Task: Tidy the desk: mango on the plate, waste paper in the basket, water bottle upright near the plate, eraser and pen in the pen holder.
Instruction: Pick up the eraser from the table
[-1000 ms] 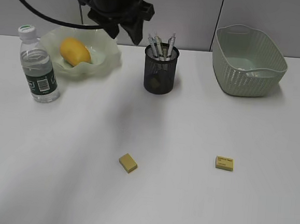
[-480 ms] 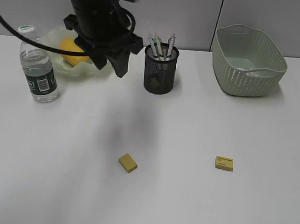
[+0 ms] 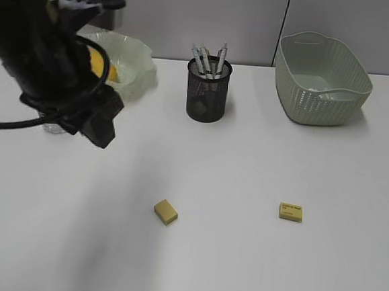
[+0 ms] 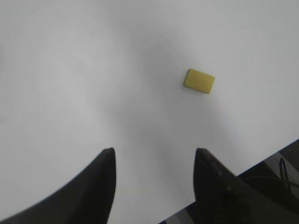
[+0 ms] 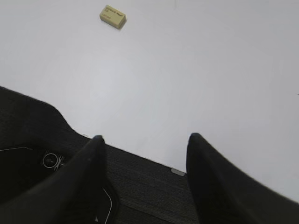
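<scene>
Presently, on the desk (image 3: pixel 239 257):

- Left gripper (image 4: pixel 154 154): jaws spread, nothing between them, above bare white tabletop. In the exterior view the black left arm (image 3: pixel 53 60) stands at the left, covering most of the water bottle (image 3: pixel 53 127); only a sliver of clear plastic shows at its lower edge.
- Right gripper (image 5: pixel 145 137): jaws spread, empty, poised over the near edge of the desk; not visible in the exterior view.
- Plate (image 3: pixel 137 63): pale green, wavy rim, back left. Mango (image 3: pixel 103 67) lies in it, partly hidden by the arm.
- Pen holder (image 3: pixel 208 93): black mesh cup, back centre, upright, with several pens (image 3: pixel 208 57) standing in it. A small yellowish shape shows through the mesh; what it is cannot be told.
- Basket (image 3: pixel 323 95): pale green woven-pattern tub, back right, well apart from the pen holder. Contents cannot be made out.
- Yellow eraser (image 3: pixel 166 211): loose on the desk, front centre, also seen ahead of the left gripper.
- Second yellow eraser (image 3: pixel 291 212): printed face up, front right, well apart from the first; also in the right wrist view.
</scene>
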Motion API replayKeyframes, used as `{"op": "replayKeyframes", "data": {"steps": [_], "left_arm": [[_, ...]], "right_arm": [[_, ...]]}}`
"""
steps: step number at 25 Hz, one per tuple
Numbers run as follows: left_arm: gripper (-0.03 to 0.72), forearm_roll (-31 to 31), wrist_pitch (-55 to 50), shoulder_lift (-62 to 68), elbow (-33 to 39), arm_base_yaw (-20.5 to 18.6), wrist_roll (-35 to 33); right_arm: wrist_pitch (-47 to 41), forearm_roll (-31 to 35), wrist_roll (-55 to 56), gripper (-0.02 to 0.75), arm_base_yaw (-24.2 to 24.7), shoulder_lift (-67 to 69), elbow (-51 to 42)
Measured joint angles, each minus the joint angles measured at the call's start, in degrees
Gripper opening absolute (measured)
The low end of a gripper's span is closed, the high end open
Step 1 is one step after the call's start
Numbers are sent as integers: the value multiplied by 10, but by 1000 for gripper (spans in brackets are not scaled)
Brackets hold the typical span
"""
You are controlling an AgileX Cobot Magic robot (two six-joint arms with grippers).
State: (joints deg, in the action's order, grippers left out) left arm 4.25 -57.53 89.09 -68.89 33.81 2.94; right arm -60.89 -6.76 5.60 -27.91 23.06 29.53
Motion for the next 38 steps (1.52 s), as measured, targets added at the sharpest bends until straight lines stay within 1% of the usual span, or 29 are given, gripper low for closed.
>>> {"op": "replayKeyframes", "data": {"steps": [5,8,16,20,23,29,33,38], "left_arm": [[406,16,77,-120,150,0,0],[402,43,108,-183,215,0,0],[385,49,140,-363,328,0,0],[345,49,139,-467,371,1,0],[319,49,141,-517,403,1,0],[312,48,160,-554,419,1,0],[312,48,163,-556,419,1,0],[312,48,163,-556,419,1,0]], "right_arm": [[0,0,0,441,0,0,0],[0,0,0,440,0,0,0],[0,0,0,440,0,0,0],[0,-1,0,440,0,0,0],[1,-1,0,440,0,0,0],[24,-5,0,440,0,12,2],[63,-11,0,440,0,76,10],[136,-12,0,440,0,210,28]]}}
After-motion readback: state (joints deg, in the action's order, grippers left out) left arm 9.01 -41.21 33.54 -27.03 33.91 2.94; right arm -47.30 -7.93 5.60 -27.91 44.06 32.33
